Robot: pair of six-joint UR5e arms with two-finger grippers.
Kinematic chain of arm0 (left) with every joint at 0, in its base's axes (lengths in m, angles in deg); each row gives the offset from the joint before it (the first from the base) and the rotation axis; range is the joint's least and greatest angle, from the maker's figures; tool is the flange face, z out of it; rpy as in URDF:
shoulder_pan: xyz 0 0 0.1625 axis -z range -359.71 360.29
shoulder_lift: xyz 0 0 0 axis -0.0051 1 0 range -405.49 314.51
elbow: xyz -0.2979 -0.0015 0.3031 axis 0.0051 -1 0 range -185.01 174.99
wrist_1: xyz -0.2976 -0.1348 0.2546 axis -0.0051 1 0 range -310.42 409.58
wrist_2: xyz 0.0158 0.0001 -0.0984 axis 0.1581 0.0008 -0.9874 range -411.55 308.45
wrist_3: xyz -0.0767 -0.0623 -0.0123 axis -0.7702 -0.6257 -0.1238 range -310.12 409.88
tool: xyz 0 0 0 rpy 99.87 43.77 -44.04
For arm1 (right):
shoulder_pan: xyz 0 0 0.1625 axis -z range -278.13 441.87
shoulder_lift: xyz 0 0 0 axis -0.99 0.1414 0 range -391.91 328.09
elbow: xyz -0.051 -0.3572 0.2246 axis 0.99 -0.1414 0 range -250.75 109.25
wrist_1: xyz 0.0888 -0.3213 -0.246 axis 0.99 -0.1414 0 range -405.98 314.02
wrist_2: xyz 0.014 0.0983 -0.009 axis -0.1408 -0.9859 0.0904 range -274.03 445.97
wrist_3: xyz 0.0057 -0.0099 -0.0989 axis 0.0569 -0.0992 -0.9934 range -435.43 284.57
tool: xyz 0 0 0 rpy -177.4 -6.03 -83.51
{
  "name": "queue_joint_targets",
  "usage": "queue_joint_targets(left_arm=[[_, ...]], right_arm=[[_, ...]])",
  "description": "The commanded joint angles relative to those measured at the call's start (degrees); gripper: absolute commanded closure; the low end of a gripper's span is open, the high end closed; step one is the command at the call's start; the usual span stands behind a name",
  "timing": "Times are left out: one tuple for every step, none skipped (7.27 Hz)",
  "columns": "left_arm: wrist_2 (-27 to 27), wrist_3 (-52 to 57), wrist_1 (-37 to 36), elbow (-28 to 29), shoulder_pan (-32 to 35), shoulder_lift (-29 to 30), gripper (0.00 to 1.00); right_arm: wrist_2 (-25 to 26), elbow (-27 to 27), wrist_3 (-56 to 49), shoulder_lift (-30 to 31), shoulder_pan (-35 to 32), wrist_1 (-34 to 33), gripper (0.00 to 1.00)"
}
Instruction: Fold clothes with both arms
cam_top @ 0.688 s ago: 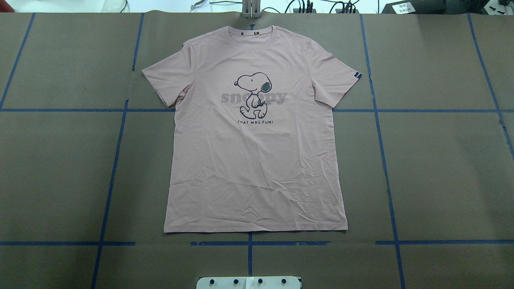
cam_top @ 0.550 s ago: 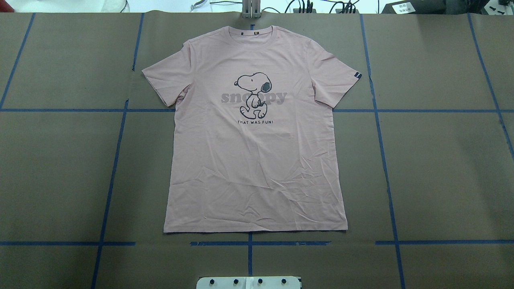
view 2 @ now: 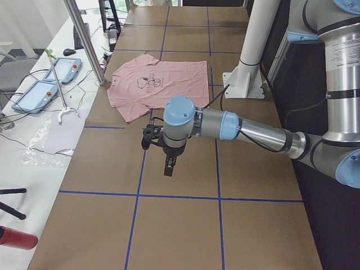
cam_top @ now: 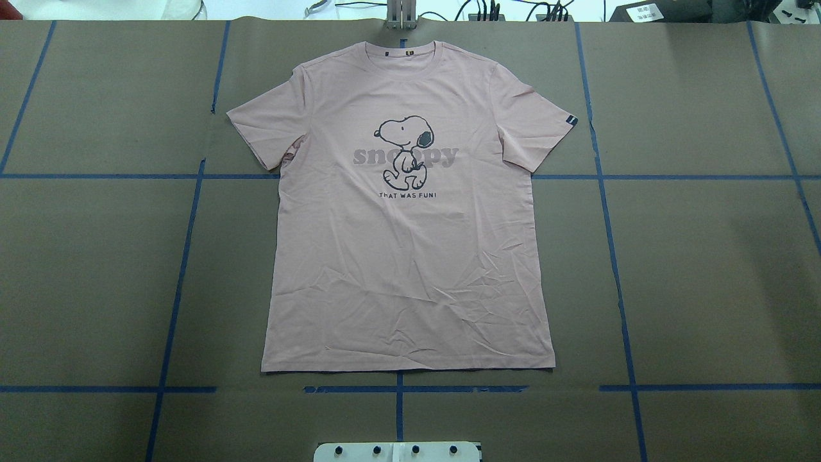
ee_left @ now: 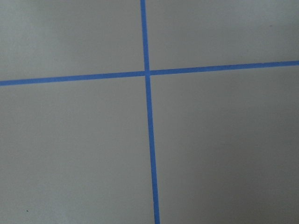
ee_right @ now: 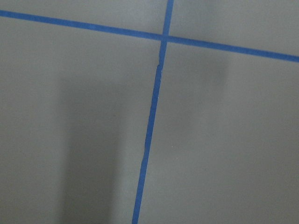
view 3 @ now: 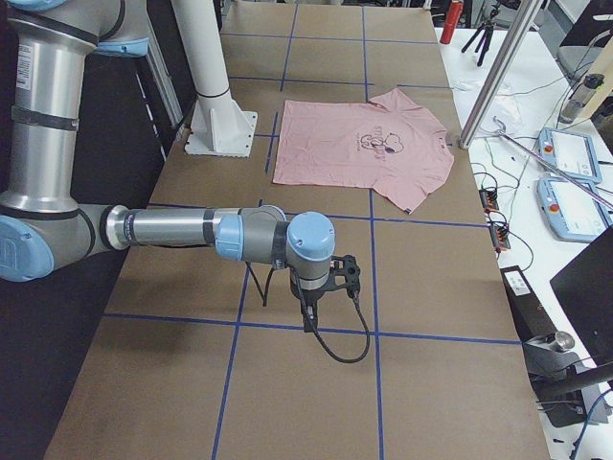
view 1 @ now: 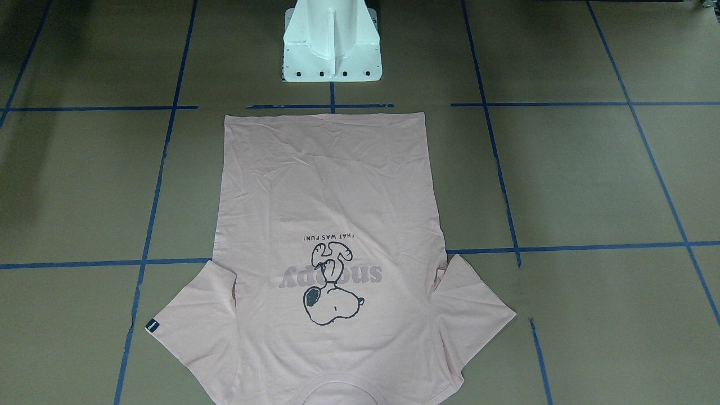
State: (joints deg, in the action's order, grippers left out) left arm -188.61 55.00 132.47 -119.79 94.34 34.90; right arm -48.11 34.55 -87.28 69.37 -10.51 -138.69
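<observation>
The clothes are one light pink T-shirt (cam_top: 410,269) with a dark cartoon dog outline and grey "snoopy" lettering. It lies flat and face up mid-table, collar at the far edge, hem toward the robot base (view 1: 332,185). A small black tag sits on one sleeve (cam_top: 572,120). The left gripper (view 2: 167,166) hangs above bare table, well off the shirt's sleeve side; I cannot tell if it is open. The right gripper (view 3: 308,311) hovers over bare table on the other side, also apart from the shirt (view 3: 354,144); its state I cannot tell. Both wrist views show only table cover and tape.
Brown paper covers the table, marked with a grid of blue tape (cam_top: 616,256). A white pedestal (view 1: 332,45) stands just behind the shirt's hem. A metal pole (view 2: 84,39) rises at the far edge by the collar. Pendants (view 2: 39,93) and cables lie on the side bench.
</observation>
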Motion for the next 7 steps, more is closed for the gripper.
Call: queue_joint_targets(left_arm=[[-0.2,-0.4,6.3,0.6,-0.1,0.6,0.0],[0.2,-0.4,15.6,0.9,-0.2,1.9,0.0],[0.3,-0.5,30.2,6.0,-0.2,7.0,0.0],[-0.4,-0.5,40.1,16.4,-0.3,14.4,0.0],[-0.5,-3.8,41.6,21.6,-0.6,18.4,0.0],[-1.6,-9.5,43.5,22.1,-1.5,20.7,0.0],[-1.7,-11.4,50.8,21.7,-4.8,20.6,0.0]], right_arm=[[0.6,-1.1,0.5,-1.9,0.0,19.7,0.0],[-0.5,-3.6,4.6,-4.2,0.0,21.2,0.0],[-2.6,-6.0,9.3,-6.0,0.0,22.0,0.0],[-4.6,-7.4,9.7,-7.5,0.0,22.0,0.0],[-7.9,-10.1,9.7,-12.4,0.0,22.0,0.0],[-7.6,-10.8,14.1,-16.1,2.1,21.7,0.0],[-7.5,-13.9,23.2,-22.1,4.0,22.0,0.0]])
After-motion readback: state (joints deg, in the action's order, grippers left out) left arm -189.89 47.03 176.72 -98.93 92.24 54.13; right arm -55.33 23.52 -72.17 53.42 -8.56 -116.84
